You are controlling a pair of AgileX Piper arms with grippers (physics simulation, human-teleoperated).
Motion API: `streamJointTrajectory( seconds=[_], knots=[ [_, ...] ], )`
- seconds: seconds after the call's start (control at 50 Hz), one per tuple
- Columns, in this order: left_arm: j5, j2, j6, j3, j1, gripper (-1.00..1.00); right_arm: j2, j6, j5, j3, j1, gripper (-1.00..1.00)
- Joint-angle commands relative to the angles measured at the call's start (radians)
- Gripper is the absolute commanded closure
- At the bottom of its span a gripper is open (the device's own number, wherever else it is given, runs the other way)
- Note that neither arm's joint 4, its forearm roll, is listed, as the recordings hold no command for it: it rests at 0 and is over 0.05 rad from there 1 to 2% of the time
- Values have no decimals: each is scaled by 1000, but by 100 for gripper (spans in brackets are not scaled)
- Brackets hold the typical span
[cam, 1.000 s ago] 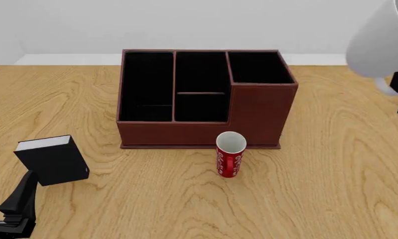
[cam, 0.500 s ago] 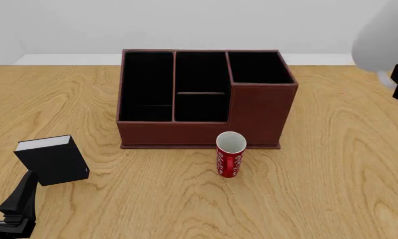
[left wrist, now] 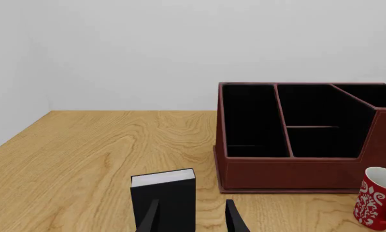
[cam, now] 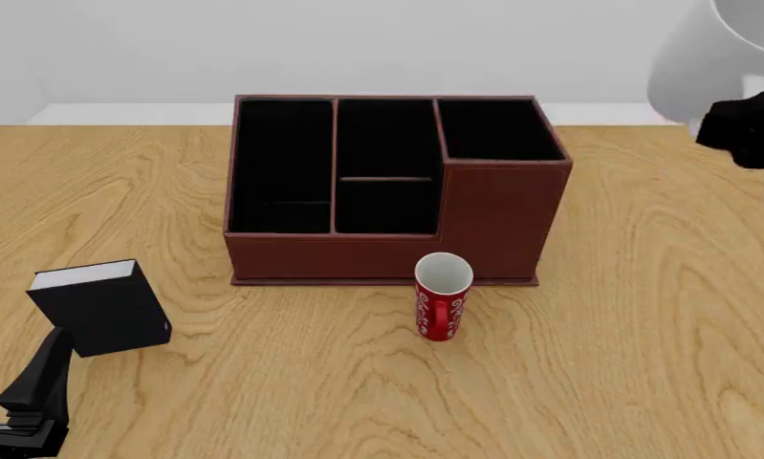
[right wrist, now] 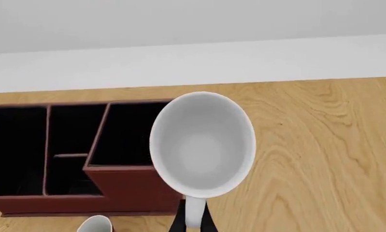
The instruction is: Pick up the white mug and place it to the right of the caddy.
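Note:
The white mug [cam: 707,53] hangs high in the air at the far right, held by its handle in my shut right gripper [cam: 735,124]. In the right wrist view the mug [right wrist: 202,145] shows its open mouth, with the fingers closed on its handle [right wrist: 194,212]. Below and to its left stands the dark reddish-brown caddy [cam: 395,191], also seen in the right wrist view [right wrist: 77,164] and the left wrist view [left wrist: 302,140]. My left gripper [cam: 31,402] rests open and empty at the near left corner; it shows in the left wrist view [left wrist: 191,220].
A slim red patterned cup [cam: 442,296] stands just in front of the caddy's taller right section. A small black book [cam: 98,306] stands upright near my left gripper. Bare wood table [cam: 663,287] lies to the right of the caddy.
The mug and my right gripper have moved a little left and up at the far right. The left arm has not moved.

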Motion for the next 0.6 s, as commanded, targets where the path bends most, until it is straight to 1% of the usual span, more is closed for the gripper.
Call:
streamJointTrajectory(
  seconds=[0.02,0.28,0.6],
  knots=[
    [0,0,0,0,0,-100,91,3,-18,-64,-9,100],
    [0,0,0,0,0,-100,172,-2,-16,-131,-7,100],
    [0,0,0,0,0,-100,280,1,-40,-147,-17,100]
  ],
)
